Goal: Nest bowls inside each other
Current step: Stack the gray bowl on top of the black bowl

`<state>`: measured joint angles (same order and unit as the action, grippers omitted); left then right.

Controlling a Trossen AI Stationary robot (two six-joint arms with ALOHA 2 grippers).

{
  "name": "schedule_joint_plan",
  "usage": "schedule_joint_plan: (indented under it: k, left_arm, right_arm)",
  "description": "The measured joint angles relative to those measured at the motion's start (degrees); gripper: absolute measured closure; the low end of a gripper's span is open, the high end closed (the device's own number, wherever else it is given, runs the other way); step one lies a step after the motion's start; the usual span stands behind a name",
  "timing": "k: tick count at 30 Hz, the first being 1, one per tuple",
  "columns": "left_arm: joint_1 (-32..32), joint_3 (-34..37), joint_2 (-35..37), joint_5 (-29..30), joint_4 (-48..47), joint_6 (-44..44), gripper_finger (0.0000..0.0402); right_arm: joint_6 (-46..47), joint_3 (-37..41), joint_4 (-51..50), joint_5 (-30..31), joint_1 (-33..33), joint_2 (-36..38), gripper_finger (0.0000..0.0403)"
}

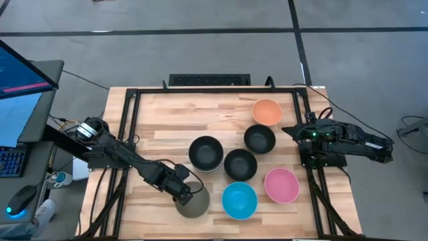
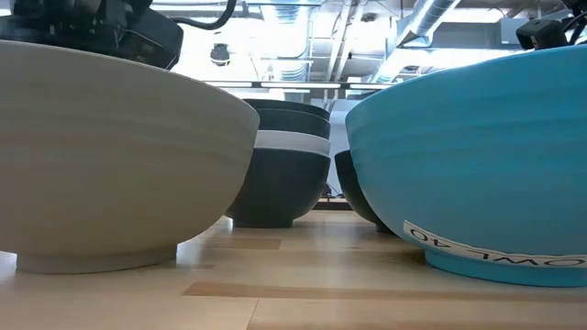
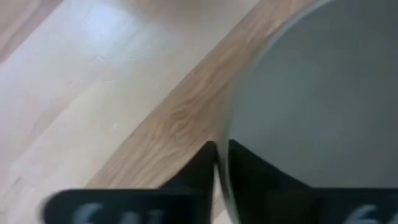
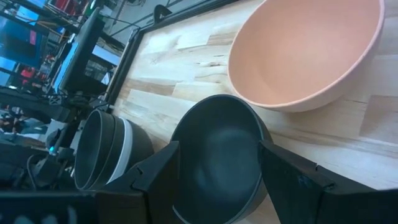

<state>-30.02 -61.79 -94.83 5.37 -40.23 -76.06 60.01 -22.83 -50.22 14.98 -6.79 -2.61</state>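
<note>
Wooden table (image 1: 160,114): left gripper (image 1: 184,195) pinches small grey-olive round plastic bowl (image 1: 195,205) rim, lift next, probably toward black-and-white stack (image 1: 206,153); right gripper (image 1: 291,130) wide, waiting.

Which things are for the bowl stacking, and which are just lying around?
For the job:
grey-olive bowl, its rim pinched by the left gripper
blue bowl
pink bowl
orange bowl
middle black bowl
far black bowl, with the open right gripper near it
black-and-white stack

Just around:
screen
black table frame
</note>
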Motion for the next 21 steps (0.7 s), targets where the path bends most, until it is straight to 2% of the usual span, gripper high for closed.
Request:
schedule_joint_plan:
  k: [2, 7, 12, 19, 21]
  left_arm:
    - [0.1, -0.9, 0.0, 0.0, -0.9, 0.7, 0.0392]
    - [1.6, -5.2, 0.0, -0.7, -4.4, 4.1, 0.0397]
    - [4.2, -10.1, 0.1, -1.5, -9.1, 9.5, 0.0399]
    - [7.7, -16.8, 0.1, -2.5, -17.0, 16.1, 0.0400]
    - [8.7, -18.9, 0.1, -2.5, -20.5, 18.1, 0.0400]
  right_arm:
    - [0.0, 0.0, 0.0, 0.0, 0.0, 0.0, 0.0163]
    - [0.1, 0.0, 0.0, -0.3, 0.0, 0.0, 0.0163]
    - [0.6, 0.0, 1.2, -6.8, 0.0, 0.0, 0.0163]
    - [2.0, 0.0, 15.3, -14.2, 0.0, -0.7, 0.0163]
    - [3.5, 0.0, 16.1, -17.8, 0.0, -2.5, 0.0163]
